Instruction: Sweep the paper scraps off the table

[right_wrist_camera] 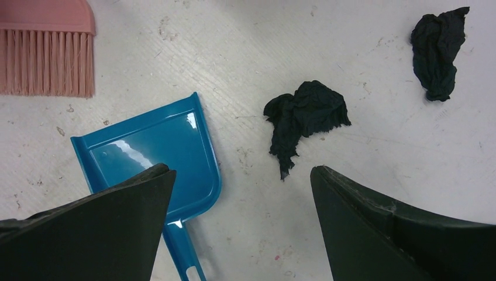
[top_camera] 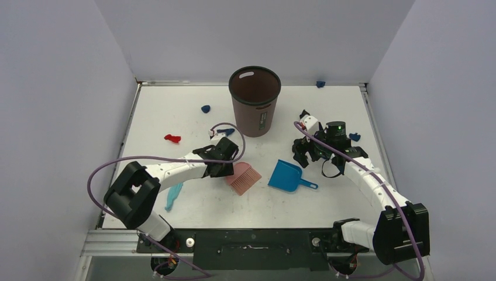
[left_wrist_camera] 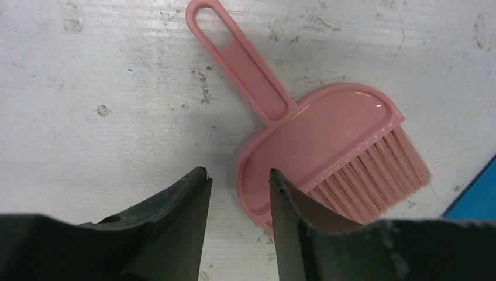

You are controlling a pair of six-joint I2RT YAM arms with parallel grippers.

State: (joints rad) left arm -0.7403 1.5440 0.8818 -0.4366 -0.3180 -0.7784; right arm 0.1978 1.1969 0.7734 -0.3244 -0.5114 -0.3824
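Right wrist: paper scraps (right_wrist_camera: 307, 114) lie just beyond the right claw (right_wrist_camera: 243, 171).

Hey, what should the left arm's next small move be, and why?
Probably ease the left hand forward until its fingers straddle the handle of the pink brush, then close. The brush lies flat on the table, ungripped, and the part-closed hand sits at the head's edge with nothing between its fingers.
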